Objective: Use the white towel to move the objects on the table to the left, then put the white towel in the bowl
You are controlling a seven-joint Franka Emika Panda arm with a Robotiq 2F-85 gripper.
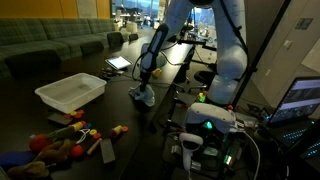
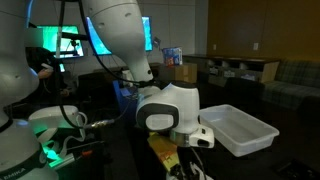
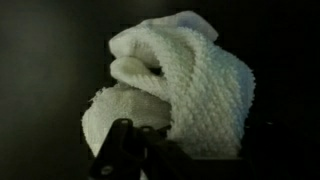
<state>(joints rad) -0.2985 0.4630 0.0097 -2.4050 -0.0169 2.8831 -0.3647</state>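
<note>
The white towel (image 3: 190,90) is looking soft, light and floppy, so it's bunching up wherever it's pinched. The gripper (image 3: 135,140) is clamping it by a fold, low over the dark worktop (image 1: 115,108). The bowl (image 1: 70,92) is sitting nearby, looking empty, with the objects (image 1: 70,140) lying apart from it.

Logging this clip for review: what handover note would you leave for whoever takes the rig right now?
Gripper: fingers shut on the white towel, down at the table, apart from the bowl.
Objects: clustered near the table's edge, away from the towel.
Bowl: looks empty.
Done: towel gripped.
Left: whether the sweep is finished cannot be judged from here; the towel has yet to go into the bowl.
</note>
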